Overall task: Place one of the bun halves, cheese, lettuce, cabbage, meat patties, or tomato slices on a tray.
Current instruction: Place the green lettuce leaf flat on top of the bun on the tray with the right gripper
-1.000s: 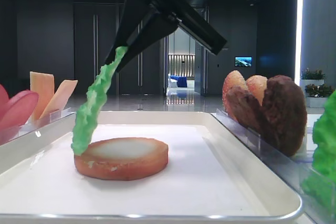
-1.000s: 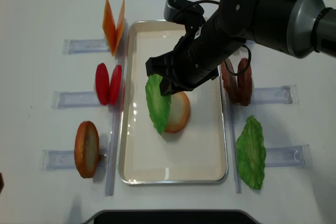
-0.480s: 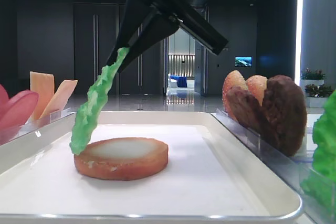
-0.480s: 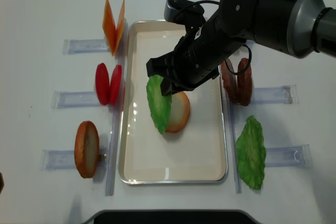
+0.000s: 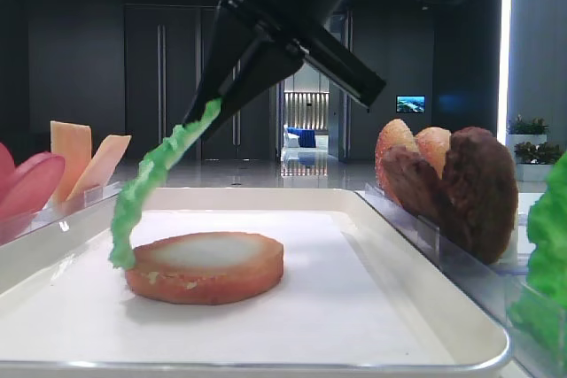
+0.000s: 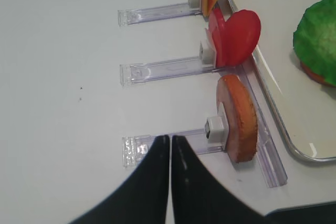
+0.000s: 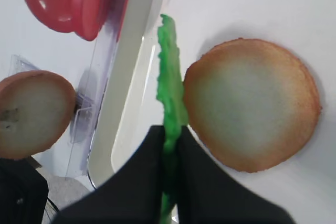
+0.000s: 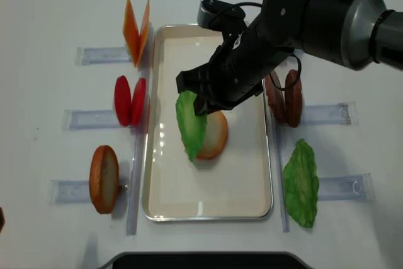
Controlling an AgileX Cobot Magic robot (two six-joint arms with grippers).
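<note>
Ruffled lettuce (image 5: 151,185) has sagged lower onto toasted bun half (image 5: 205,266) — right gripper (image 7: 169,139) jaws clamped on it.

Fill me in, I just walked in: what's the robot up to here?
The right gripper is shut on a lettuce leaf, dangling it over a bun half that lies flat in the tray. The leaf's lower edge hangs at the bun's left side. The left gripper is shut and empty, off beside the ingredient racks.
</note>
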